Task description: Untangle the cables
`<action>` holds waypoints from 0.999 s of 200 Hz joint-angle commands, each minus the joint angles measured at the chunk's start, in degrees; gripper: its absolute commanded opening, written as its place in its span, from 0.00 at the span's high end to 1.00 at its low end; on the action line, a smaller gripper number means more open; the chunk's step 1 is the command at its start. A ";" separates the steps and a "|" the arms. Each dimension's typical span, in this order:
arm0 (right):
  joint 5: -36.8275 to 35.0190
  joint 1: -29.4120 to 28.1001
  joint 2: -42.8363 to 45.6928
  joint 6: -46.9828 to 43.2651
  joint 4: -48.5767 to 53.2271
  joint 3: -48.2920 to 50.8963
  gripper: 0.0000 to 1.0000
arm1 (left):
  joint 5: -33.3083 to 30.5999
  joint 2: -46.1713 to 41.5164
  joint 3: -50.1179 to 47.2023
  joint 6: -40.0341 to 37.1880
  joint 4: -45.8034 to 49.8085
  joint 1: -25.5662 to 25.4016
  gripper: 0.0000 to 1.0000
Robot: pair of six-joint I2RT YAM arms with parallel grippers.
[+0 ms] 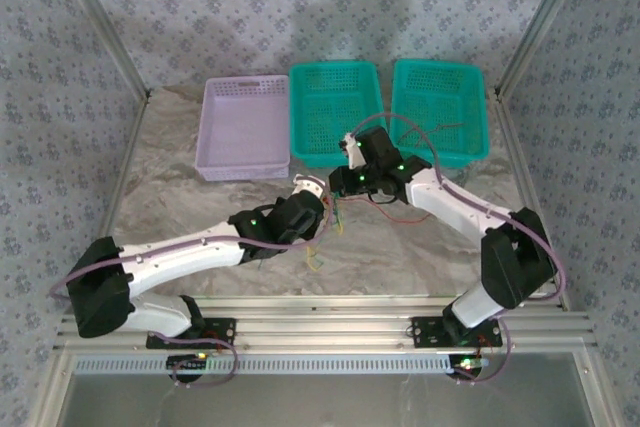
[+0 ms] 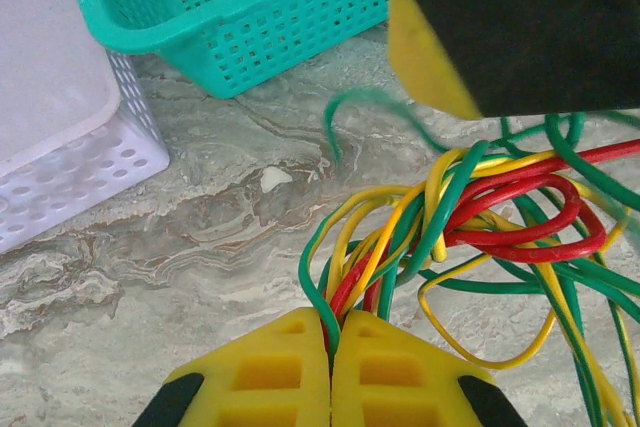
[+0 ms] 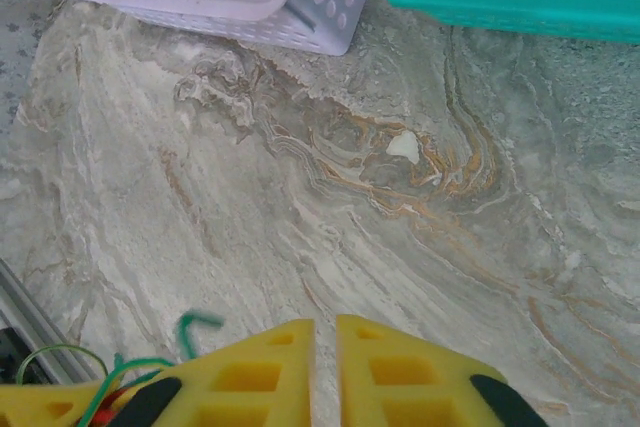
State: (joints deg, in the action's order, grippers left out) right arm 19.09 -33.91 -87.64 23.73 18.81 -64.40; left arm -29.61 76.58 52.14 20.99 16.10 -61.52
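The cables (image 2: 470, 217) are a tangle of thin red, yellow and green wires held up above the marble table top, seen from above as a small bunch (image 1: 330, 222) between the two arms. My left gripper (image 2: 332, 322) is shut on several strands at the near end of the bunch; from above it (image 1: 322, 209) sits at the bunch's left. The right gripper (image 1: 345, 185) hangs just above the far side of the tangle, with one yellow finger (image 2: 425, 47) over it. In the right wrist view its jaws (image 3: 325, 325) stand a narrow slit apart with bare table between, and a green wire end (image 3: 190, 325) curls to their left.
A lilac tray (image 1: 243, 127) and two teal baskets (image 1: 333, 112) (image 1: 438, 107) stand in a row at the back. The teal basket's corner (image 2: 230, 17) and the tray's rim (image 2: 60, 147) are close ahead of the left gripper. A loose red wire (image 1: 405, 215) trails right.
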 commanded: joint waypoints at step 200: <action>5.69 -0.88 19.73 1.26 -7.54 9.69 0.53 | 4.84 -2.45 2.99 13.52 5.92 7.86 1.00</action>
State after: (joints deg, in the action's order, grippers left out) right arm 19.90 -32.18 -69.84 23.77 15.51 -56.21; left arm -26.15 73.93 51.31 30.81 21.89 -53.82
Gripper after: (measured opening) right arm 0.462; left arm 0.048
